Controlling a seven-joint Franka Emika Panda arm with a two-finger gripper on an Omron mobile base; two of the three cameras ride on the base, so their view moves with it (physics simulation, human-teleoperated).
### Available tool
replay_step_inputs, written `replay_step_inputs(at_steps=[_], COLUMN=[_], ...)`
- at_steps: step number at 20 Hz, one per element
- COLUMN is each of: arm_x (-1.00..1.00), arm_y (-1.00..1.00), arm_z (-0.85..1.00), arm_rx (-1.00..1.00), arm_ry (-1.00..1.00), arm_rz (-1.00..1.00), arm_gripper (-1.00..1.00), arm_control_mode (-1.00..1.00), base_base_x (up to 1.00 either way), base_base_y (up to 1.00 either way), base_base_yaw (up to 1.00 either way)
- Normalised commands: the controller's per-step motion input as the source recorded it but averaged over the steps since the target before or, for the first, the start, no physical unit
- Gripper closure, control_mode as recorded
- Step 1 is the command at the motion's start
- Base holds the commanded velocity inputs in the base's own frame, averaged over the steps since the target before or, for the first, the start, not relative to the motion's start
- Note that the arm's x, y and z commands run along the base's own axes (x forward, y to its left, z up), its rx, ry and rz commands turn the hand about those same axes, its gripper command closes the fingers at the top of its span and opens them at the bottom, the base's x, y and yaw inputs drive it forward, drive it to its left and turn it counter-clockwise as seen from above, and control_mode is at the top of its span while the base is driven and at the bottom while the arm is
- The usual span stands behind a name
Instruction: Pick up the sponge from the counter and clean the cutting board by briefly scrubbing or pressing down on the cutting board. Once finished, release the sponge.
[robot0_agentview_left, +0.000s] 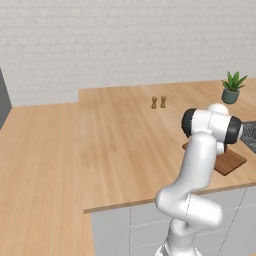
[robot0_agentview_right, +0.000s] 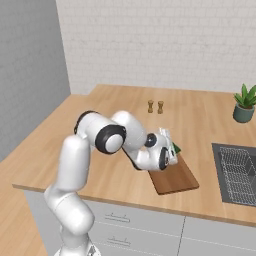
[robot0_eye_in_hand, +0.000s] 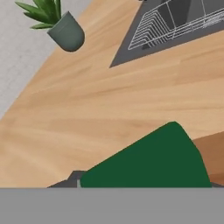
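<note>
Now sponge at fingers, over cutting board, no readable labels.

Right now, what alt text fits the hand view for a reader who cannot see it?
The sponge, dark green side facing the camera, fills the lower middle, close to the hand. A corner of the cutting board shows beside it on the light wood counter. Farther off are a potted plant and a dark sink with a wire rack.

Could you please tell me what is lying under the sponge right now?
The sponge overlaps the cutting board and the counter beside it. Whether it touches them is hidden.
</note>
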Motion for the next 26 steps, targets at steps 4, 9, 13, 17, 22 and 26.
replay_step_inputs(at_steps=[4,9,13,17,22,26], arm_x=[0.67,0.63,0.47,-0.30,-0.79,-0.96], arm_y=[0.00,0.00,0.01,-0.01,0.00,0.12], arm_z=[-0.75,-0.92,-0.84,-0.79,-0.95,-1.00], arm_rx=[0.00,-0.04,-0.10,-0.18,-0.18,-0.13], arm_ry=[-0.11,-0.11,-0.08,0.00,0.06,0.04], arm_rz=[0.00,0.00,0.00,0.00,0.00,0.00], arm_gripper=[1.00,1.00,1.00,1.00,1.00,1.00], arm_control_mode=[-1.00,-1.00,-1.00,-1.00,-1.00,-1.00], base_base_x=[0.00,0.00,0.00,0.00,0.00,0.00], base_base_y=[0.00,0.00,0.00,0.00,0.00,0.00], base_base_yaw=[0.00,0.00,0.00,0.00,0.00,0.00])
